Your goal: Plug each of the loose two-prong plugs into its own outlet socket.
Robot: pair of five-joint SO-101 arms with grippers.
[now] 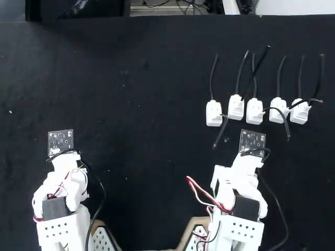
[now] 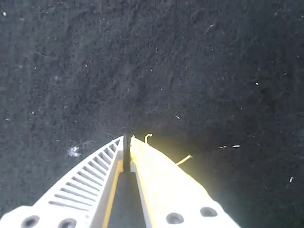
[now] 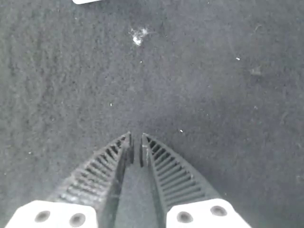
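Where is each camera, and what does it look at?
High view: above, looking down on the black table, both arms and the row of white plugs.
Left wrist view: on the left arm, facing the table past the left end effector.
Right wrist view: likewise on the right arm, past the right end effector.
All share the table.

Table: black cloth, flecked with pale lint under my wrists.
Plugs: five white bodies.
Cords: thin and black.
My left gripper: one finger white with ribbed slats, the other plain yellow.
My right gripper: both fingers dark and ribbed, with white bases.
My left arm: white shell, black block.
My right arm: white shell, black block.
Wires: red and white, beside my right arm.
Wrist boards: dark with small white marks.
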